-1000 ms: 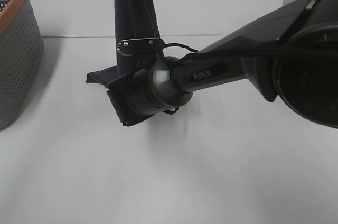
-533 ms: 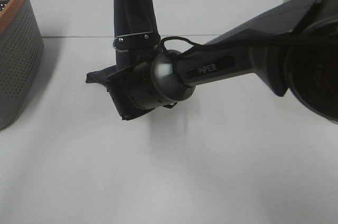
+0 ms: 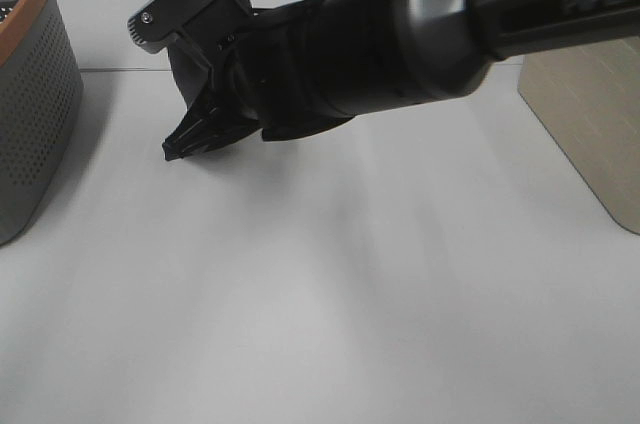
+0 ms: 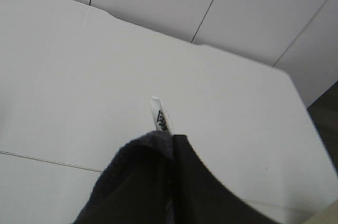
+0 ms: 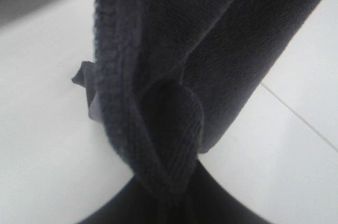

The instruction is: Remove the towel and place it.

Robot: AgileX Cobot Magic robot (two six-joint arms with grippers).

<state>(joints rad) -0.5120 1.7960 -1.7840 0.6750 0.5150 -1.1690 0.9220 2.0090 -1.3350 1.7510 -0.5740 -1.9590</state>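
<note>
Your dark charcoal-navy terry towel [image 3: 180, 74] hangs as an upright column over the far left part of the white counter [image 3: 300, 324]. Its upper end runs out of the top of the high view, and its lowest corner [image 3: 172, 151] hangs clear of the counter.

Your left gripper [image 4: 170, 142] is closed on the towel's upper end. In the left wrist view the cloth [image 4: 132, 182] bunches to a peak there, and a small white sewn-in label [image 4: 158, 114] sticks out past the tips.

Your right gripper [image 3: 200, 129], on the black right arm [image 3: 450, 14], reaches across the middle to the towel's lower part. In the right wrist view the folds [image 5: 158, 49] narrow to a tight neck where that gripper [image 5: 165, 184] is clamped on them. One loose corner [image 5: 84, 81] hangs above the counter beyond. In the high view the arm's bulk hides most of the cloth, so you cannot read the grip from there.

A grey perforated plastic basket with an orange rim [image 3: 30, 114] stands at the counter's left edge, well apart from the towel. A beige flat-sided container [image 3: 590, 134] sits at the right edge.
</note>
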